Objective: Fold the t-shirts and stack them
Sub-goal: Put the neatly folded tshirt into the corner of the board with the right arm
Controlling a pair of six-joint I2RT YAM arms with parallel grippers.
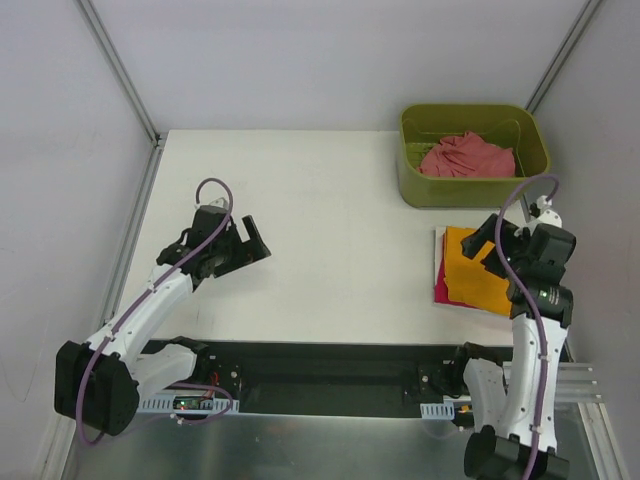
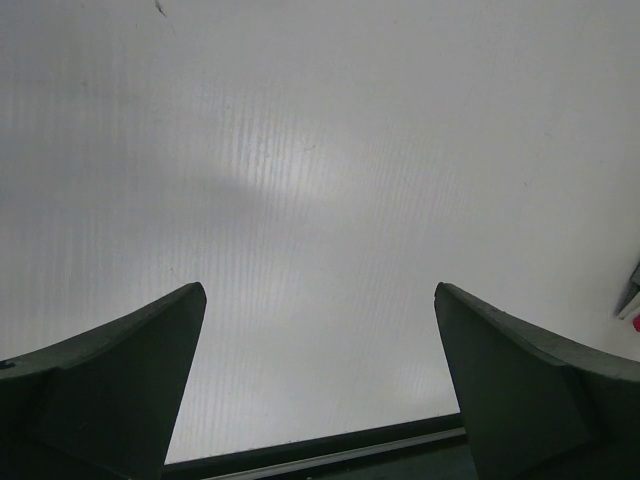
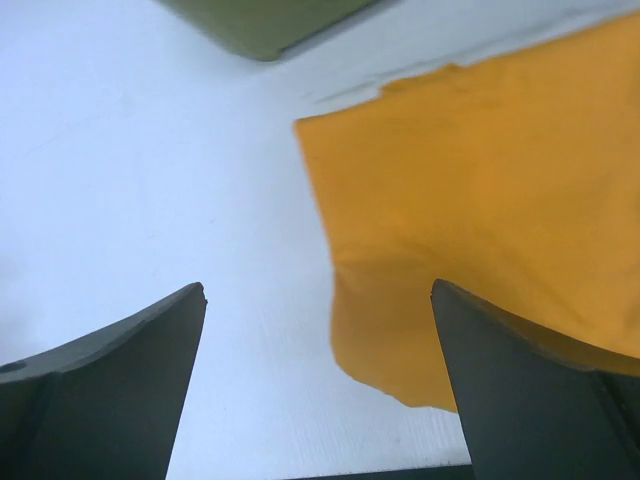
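White table (image 1: 330, 200); risk: a low sweep could drag folded cloth open or off its near-right edge. Olive-green bin (image 1: 440, 195), far right, holds only the crumpled salmon-pink shirt (image 1: 467, 157). Orange shirt (image 1: 470, 272) lies folded on magenta shirt (image 1: 440, 292), just nearer than the bin. Right gripper (image 3: 318, 285) hangs over the orange edge, jaws spread, empty; left gripper (image 2: 320, 285) likewise, over bare table, left.

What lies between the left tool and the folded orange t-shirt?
Nothing: in the top view only bare white table separates the left tool from the orange t-shirt.
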